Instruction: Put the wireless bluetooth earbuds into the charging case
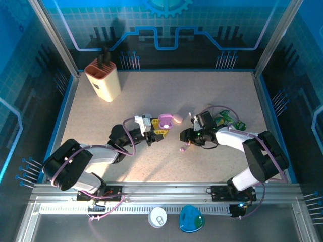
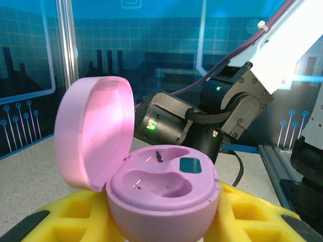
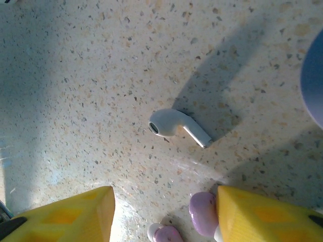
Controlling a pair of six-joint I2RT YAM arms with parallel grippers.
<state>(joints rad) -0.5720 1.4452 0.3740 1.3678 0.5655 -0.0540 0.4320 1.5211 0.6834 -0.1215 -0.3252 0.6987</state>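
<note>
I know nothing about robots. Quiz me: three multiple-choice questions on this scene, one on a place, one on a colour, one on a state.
1. Where is the white earbud? A on a shelf; B on the table; C on a rail.
2. Colour of the right gripper fingers? A yellow; B red; C black.
3. The case in the left gripper is: A shut; B open, full; C open, empty.
1B, it lies on bare table; 2A, both look yellow; 3C, lid up, sockets bare.

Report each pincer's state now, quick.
Left pincer: closed on the lavender charging case, whose lid is open.
Right pincer: open, gripping nothing; a lavender earbud lies between its fingers.
</note>
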